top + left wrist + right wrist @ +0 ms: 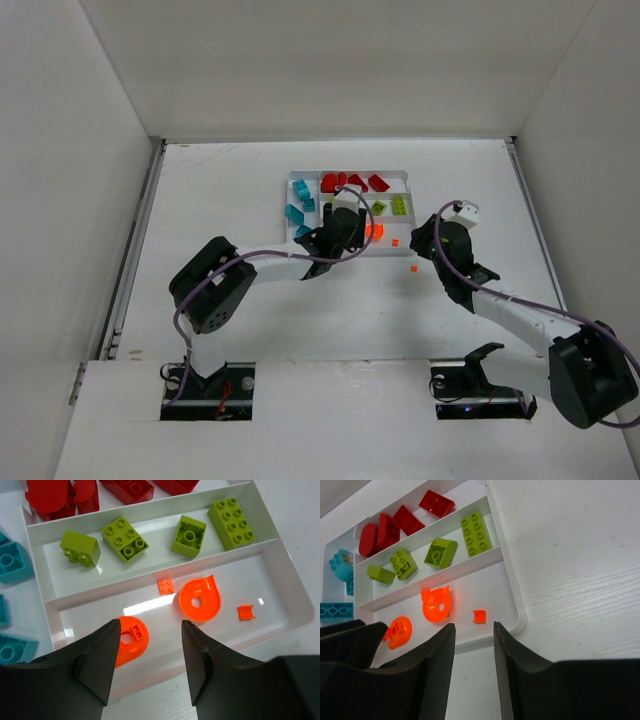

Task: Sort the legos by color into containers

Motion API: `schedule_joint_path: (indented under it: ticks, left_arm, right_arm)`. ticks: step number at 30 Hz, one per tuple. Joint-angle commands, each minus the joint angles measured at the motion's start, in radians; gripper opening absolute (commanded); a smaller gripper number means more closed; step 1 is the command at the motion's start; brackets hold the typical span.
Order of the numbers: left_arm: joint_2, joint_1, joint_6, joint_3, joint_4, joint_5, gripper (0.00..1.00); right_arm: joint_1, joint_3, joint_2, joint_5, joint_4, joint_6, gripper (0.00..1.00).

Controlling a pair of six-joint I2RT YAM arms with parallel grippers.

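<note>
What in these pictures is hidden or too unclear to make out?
Left wrist view: the nearer round orange piece is half behind a finger of the left gripper.
Left wrist view: the blue bricks are cut by the left edge.
Top view: the orange speck on the table is too small to tell its shape.

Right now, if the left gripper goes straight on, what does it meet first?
Likely the left gripper lands in the tray's orange section, beside the near round orange lego; depth unclear.
</note>
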Motion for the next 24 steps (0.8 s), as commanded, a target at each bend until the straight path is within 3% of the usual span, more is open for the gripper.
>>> schedule_joint_path:
  ticks: [1,6,13,24]
  left_arm:
    - [-0.142,0.0,-0.015,-0.067,0.048,-0.008,0.49]
    - [-0.323,0.016,-0.09,-0.231,0.085,0.003,0.5]
    - [-0.534,0.06,-0.165,-0.443,0.139,0.034,0.5]
    - [-0.621,0.106,-0.205,-0.588,0.246,0.072,0.5]
  right_arm:
    - [-0.003,0.002,0.006,0.042,0.03,-0.005,0.39]
    - [0.017,-0.033,0.0,0.101,-0.029,0.029,0.26]
    - [0.109,-0.079,-0.046,0.249,-0.212,0.165,0.22]
    - [0.119,-0.032,-0.014,0.2,-0.319,0.267,0.49]
